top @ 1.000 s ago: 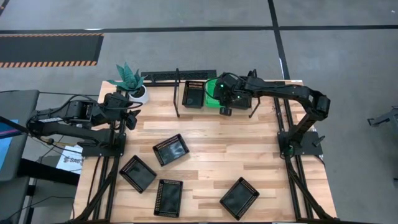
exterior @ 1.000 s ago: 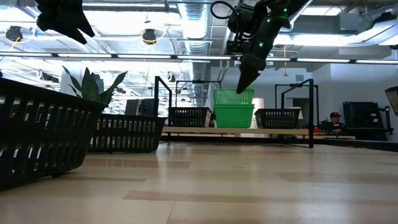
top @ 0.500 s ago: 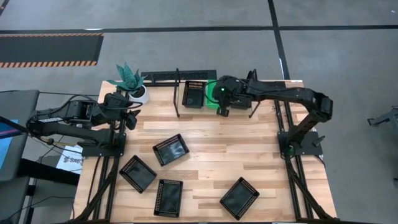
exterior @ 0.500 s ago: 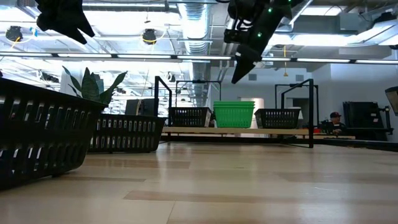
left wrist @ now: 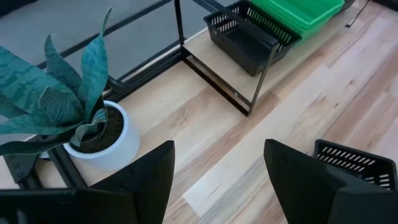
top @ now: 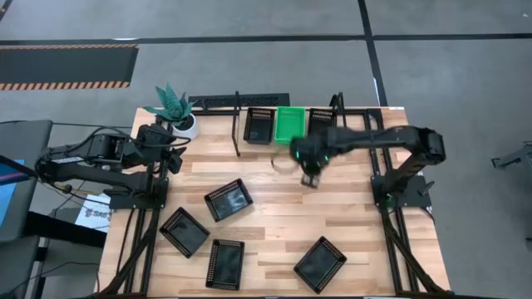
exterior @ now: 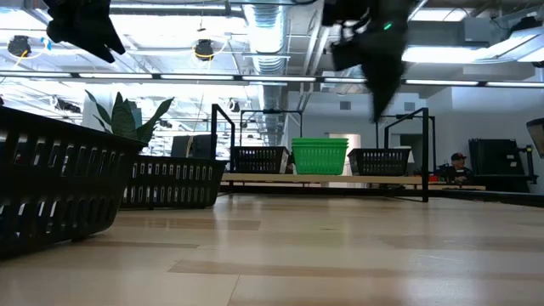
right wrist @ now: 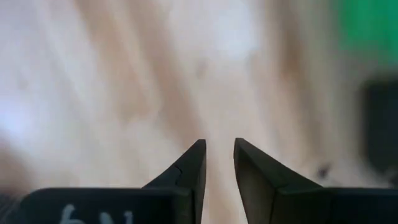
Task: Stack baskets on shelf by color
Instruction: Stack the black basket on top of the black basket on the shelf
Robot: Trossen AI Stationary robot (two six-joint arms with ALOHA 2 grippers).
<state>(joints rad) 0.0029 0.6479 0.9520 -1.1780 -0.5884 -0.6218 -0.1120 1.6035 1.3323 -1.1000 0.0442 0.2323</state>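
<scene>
Green baskets [top: 290,124] sit stacked on the shelf [top: 238,102], just behind the right gripper [top: 311,179], whose fingers stand slightly parted, empty, above bare table [top: 274,203].

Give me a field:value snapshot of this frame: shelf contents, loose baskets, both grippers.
shelf: low black metal-rod rack at the table's far edge
on shelf: black perforated plastic basket, bright green perforated plastic basket, another black basket, side by side
loose on table: four black baskets, at
right gripper: above bare wood in front of the shelf, holding nothing, fingers a narrow gap apart
left gripper: open, empty, near the white-potted teal plant
</scene>
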